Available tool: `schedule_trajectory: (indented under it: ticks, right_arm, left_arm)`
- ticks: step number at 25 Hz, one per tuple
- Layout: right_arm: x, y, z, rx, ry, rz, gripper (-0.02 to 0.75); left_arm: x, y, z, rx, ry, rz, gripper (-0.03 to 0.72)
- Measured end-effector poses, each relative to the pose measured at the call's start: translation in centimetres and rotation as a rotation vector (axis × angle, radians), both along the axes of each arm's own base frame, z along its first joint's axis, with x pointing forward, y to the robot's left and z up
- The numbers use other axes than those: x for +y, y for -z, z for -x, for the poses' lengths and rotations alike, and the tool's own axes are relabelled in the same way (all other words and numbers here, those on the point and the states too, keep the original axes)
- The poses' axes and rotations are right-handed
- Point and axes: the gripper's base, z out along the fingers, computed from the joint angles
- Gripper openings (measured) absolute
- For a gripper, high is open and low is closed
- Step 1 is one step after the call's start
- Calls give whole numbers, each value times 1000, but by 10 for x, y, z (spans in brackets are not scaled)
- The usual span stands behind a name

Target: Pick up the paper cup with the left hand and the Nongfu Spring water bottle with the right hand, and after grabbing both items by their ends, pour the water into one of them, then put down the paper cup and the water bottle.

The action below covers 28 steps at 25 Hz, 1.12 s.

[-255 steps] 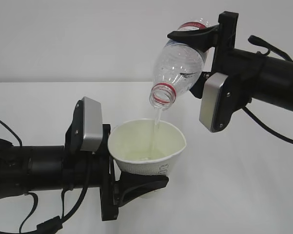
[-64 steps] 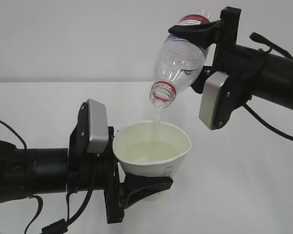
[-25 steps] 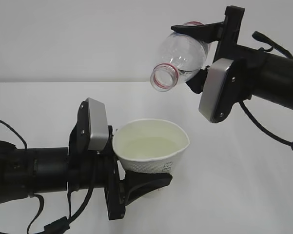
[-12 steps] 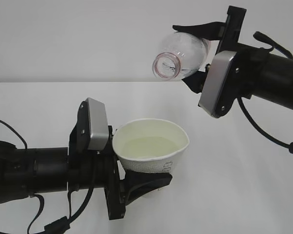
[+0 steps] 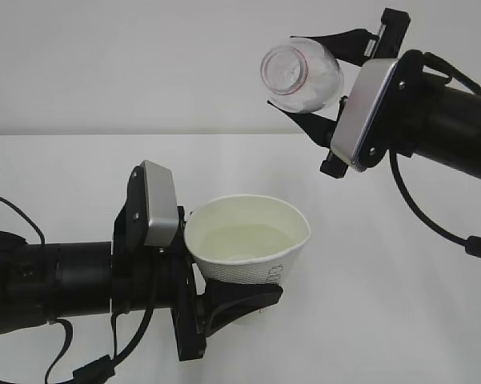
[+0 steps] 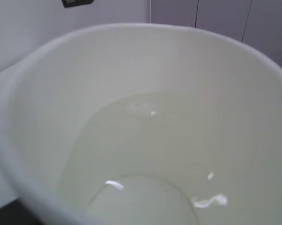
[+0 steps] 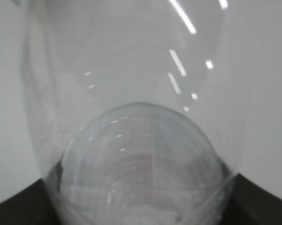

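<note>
From my seat: right gripper (image 5: 324,84) at 1 o'clock in the exterior view, jaws clamped on the Nongfu Spring water bottle (image 5: 302,74), bottle lying about level, open mouth facing camera. Left gripper (image 5: 238,298) at 7 o'clock, jaws pinching the paper cup (image 5: 248,250) low on its wall, cup upright above the table (image 5: 400,264). Left wrist view shows the water (image 6: 145,187) pooled inside the cup. Right wrist view is blurred; bottle looks empty, I think.
</note>
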Motion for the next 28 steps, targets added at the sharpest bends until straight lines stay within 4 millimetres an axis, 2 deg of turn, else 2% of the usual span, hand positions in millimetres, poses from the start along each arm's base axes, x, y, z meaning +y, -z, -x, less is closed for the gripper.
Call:
schedule_trajectory:
  ticks: [19, 28]
  right_arm:
    - [0, 0, -1, 189, -2, -171, 485]
    - [-1, -1, -1, 226, 6, -214, 485]
  left_arm:
    - [0, 0, 0, 0, 0, 0, 491]
    - [0, 0, 0, 0, 0, 0, 491]
